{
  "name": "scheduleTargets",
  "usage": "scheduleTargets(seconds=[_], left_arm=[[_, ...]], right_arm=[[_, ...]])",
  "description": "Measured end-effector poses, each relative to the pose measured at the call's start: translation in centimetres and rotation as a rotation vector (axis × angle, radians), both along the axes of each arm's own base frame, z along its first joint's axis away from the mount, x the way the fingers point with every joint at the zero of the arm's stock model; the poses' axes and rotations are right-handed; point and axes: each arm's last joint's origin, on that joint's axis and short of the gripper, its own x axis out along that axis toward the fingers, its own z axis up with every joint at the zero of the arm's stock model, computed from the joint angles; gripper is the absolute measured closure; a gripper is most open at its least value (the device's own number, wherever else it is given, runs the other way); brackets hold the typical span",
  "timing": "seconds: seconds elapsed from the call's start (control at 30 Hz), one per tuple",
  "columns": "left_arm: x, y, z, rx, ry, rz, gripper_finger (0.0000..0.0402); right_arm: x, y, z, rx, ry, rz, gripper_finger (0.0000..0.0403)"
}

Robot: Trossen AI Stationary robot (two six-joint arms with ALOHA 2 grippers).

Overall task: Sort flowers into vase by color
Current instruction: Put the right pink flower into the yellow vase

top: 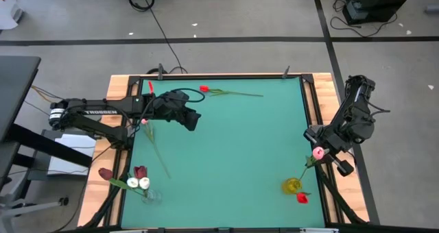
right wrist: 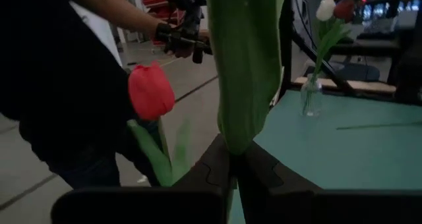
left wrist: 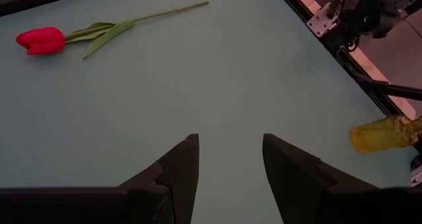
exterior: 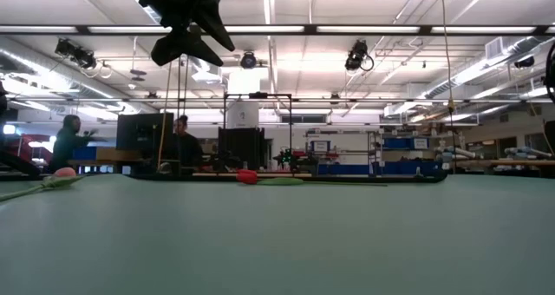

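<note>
A red tulip [top: 204, 89] [left wrist: 41, 41] lies flat near the table's far edge, its stem toward the right. A pink tulip [top: 144, 122] lies on the left side, its stem toward the near edge. White and maroon tulips stand in a clear vase [top: 147, 194] at the near left. A yellow vase [top: 293, 186] at the near right holds a red tulip [top: 302, 197]. My left gripper [top: 194, 121] [left wrist: 231, 151] hovers open above the mat, near and left of the far red tulip. My right gripper [top: 319, 145] [right wrist: 234, 161], above the yellow vase, is shut on a pink-headed tulip [top: 318, 152]. My right gripper pinches the pink-headed tulip between its two fingers by a broad green leaf [right wrist: 241, 128], close under the head. The leaf rises straight out of the shut fingertips. The flower is lifted off the table, and its stem [top: 307, 168] slants down toward the yellow vase's mouth; whether it reaches inside cannot be told.
The green mat [top: 233, 151] is bare across its middle. A raised frame [top: 226, 75] runs along the table's edges, with wooden borders on the left and right. A person in dark clothes [right wrist: 53, 66] shows in the right wrist view beyond the table. People stand far behind the table in the low view.
</note>
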Motion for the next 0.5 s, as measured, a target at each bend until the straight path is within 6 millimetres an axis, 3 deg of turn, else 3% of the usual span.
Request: scheduleTargets(seconds=[0.3,0.5], left_arm=[[0.0,0.1,0.0,0.034,0.009,0.007,0.023],[0.0,0.1,0.0,0.043,0.013,0.004,0.023]], right_arm=[[0.0,0.2,0.0,0.053,0.047,0.023,0.029],[0.5,1.2,-0.5,0.013,0.089,0.086,0.0279]])
